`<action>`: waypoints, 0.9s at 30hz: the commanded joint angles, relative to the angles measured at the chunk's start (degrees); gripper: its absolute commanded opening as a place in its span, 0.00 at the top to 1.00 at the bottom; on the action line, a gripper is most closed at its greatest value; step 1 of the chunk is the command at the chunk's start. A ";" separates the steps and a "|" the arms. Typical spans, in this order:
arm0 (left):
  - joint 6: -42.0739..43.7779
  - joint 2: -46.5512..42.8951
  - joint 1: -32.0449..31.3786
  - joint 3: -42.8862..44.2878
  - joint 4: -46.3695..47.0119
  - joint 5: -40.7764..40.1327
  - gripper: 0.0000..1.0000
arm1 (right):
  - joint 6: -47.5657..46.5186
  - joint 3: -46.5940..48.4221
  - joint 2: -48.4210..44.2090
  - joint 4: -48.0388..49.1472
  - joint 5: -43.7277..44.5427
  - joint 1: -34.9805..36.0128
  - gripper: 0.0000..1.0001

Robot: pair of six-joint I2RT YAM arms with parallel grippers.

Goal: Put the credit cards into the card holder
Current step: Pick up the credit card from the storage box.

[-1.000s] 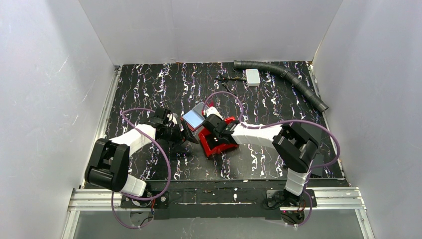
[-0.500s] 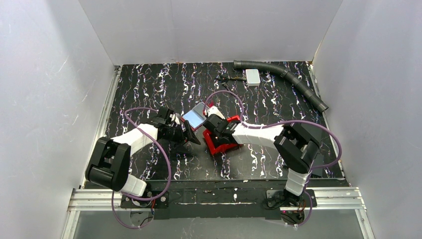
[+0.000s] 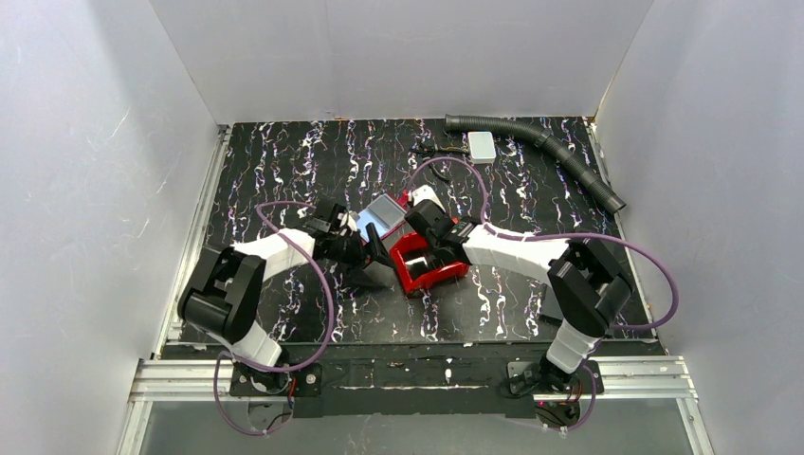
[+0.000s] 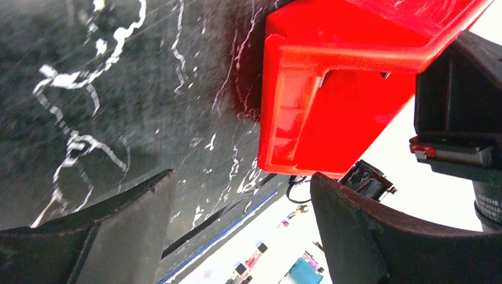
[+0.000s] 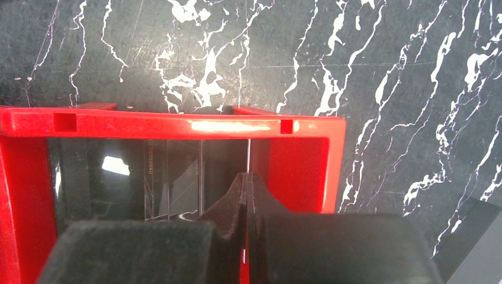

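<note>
A credit card (image 3: pixel 384 215) is held tilted above the mat. My right gripper (image 3: pixel 413 227) is shut on it. In the right wrist view the card (image 5: pixel 248 155) shows edge-on as a thin white line rising from the closed right gripper (image 5: pixel 248 177), over the open red bin. My left gripper (image 3: pixel 372 258) is open and empty, low at the bin's left side. Its jaws stand wide apart in the left wrist view (image 4: pixel 243 195). I cannot make out the dark red card holder in any view.
A bright red plastic bin (image 3: pixel 446 275) sits mid-mat and also shows in the wrist views (image 4: pixel 331 89) (image 5: pixel 177 124), with a glossy black sheet (image 5: pixel 118 177) inside. A white box (image 3: pixel 482 145) and a grey hose (image 3: pixel 550 142) lie at the back. A dark sheet (image 3: pixel 550 303) lies right.
My right gripper has carried the card right and farther back. The red bin has shifted right with it. My left gripper has followed to the right, up to the bin's left side.
</note>
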 commanded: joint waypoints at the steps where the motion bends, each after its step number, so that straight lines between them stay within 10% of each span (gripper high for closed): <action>1: -3.01 2.79 -1.77 3.33 5.07 2.76 0.20 | -0.58 -1.16 -2.59 1.17 -1.80 -1.21 0.99; 27: -3.91 1.99 -3.23 4.31 4.13 0.44 0.24 | 0.05 -2.23 -5.14 -3.16 4.49 -2.94 0.99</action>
